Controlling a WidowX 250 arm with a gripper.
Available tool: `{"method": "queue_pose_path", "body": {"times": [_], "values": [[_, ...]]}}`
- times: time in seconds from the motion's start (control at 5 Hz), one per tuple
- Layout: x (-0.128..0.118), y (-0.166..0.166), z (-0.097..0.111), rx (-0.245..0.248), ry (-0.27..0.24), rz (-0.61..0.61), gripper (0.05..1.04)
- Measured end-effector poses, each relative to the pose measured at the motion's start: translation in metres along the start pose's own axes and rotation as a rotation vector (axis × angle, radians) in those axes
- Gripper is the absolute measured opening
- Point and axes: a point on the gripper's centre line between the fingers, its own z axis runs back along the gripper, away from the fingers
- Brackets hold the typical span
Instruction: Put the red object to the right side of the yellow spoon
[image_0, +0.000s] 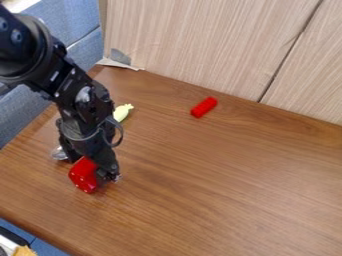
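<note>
My gripper is at the left of the camera view, low over the table and open at a red object with small pale dots. The object pokes out from between the fingers on the near-left side. Whether it touches the tabletop I cannot tell. Behind the gripper lies the yellow spoon: its pale yellow handle end shows to the upper right of the gripper, and its silvery bowl to the left. The arm hides the middle of the spoon.
A small red block lies near the back of the brown wooden table. Light wooden panels rise along the back edge. Blue-grey cushioning is beyond the left edge. Some items show at the bottom left corner, off the table.
</note>
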Motion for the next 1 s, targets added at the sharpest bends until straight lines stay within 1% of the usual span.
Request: {"method": "queue_pose_path", "body": {"times": [0.4, 0.6, 0.8, 1.0], "values": [[0.006, 0.001, 0.007, -0.021, 0.007, 0.011, 0.999], [0.024, 0.004, 0.034, 0.007, -0.062, 0.009, 0.999], [0.040, 0.008, 0.058, -0.027, -0.130, 0.029, 0.999], [0.040, 0.009, 0.058, -0.028, -0.128, 0.031, 0.999]]}}
